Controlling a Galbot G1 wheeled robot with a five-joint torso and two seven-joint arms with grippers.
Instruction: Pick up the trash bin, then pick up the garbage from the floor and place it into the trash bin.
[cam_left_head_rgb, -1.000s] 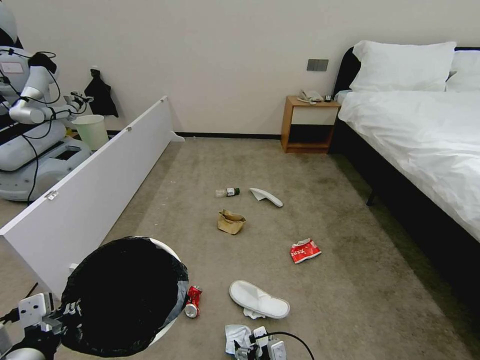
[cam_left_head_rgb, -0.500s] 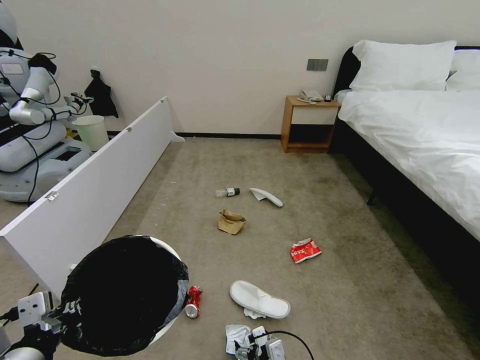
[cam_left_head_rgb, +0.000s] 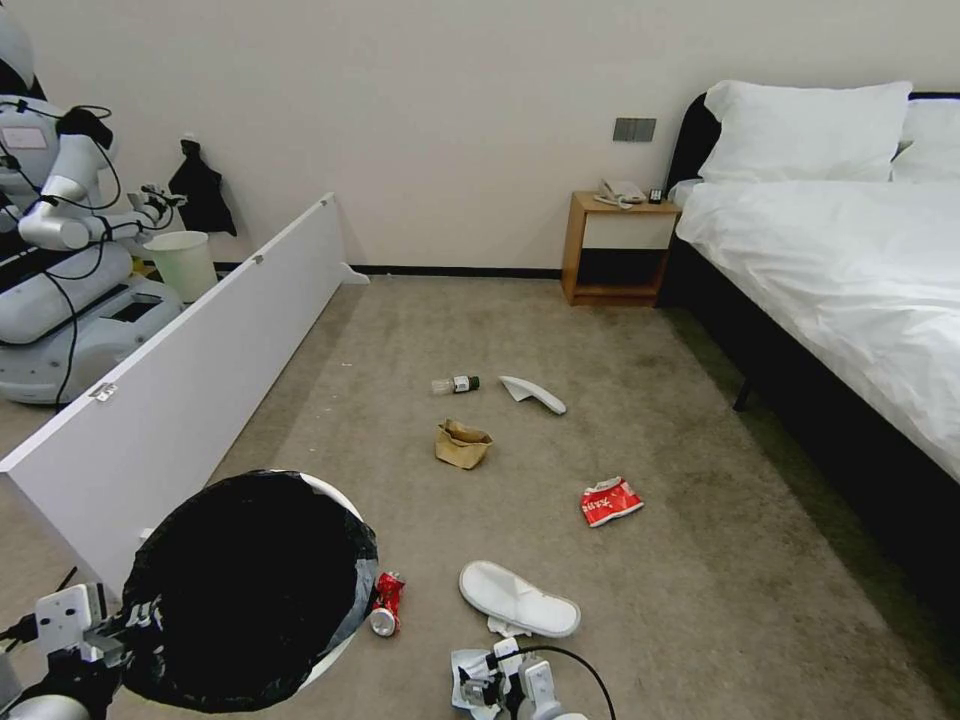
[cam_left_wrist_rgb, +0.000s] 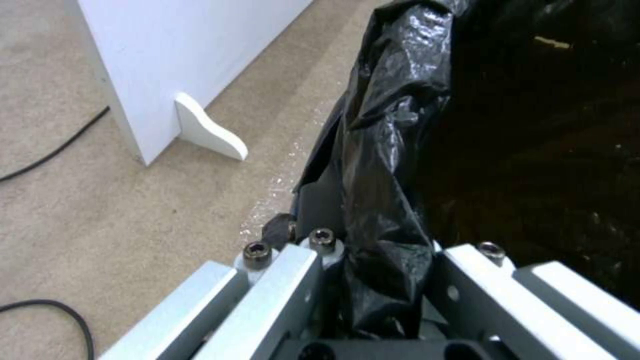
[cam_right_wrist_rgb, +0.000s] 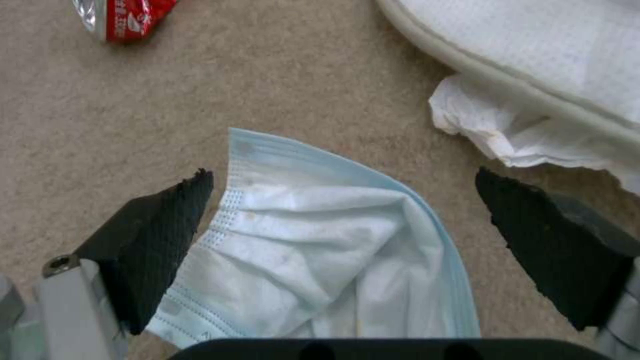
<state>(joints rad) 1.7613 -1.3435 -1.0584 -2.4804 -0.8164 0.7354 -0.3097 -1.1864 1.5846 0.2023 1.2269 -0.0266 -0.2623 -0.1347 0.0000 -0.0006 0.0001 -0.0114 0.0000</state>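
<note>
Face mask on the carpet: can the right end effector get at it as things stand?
Probably yes. The right end effector is open with its fingers either side of the face mask, nothing lying between them; the tissue sits off to one side.

White bed (cam_left_head_rgb: 840, 250); wooden nightstand (cam_left_head_rgb: 618, 250); white panel (cam_left_head_rgb: 180, 385)

Glossy, crinkled black plastic bag liner (cam_left_wrist_rgb: 387, 165) over smooth round white plastic bin (cam_left_head_rgb: 335, 500); matt beige short-pile carpet (cam_right_wrist_rgb: 167, 100); pleated pale-blue nonwoven cloth face mask (cam_right_wrist_rgb: 320, 255); shiny crushed red metal can (cam_right_wrist_rgb: 123, 17); rough-textured matt black rubber gripper pads (cam_right_wrist_rgb: 167, 240).
</note>
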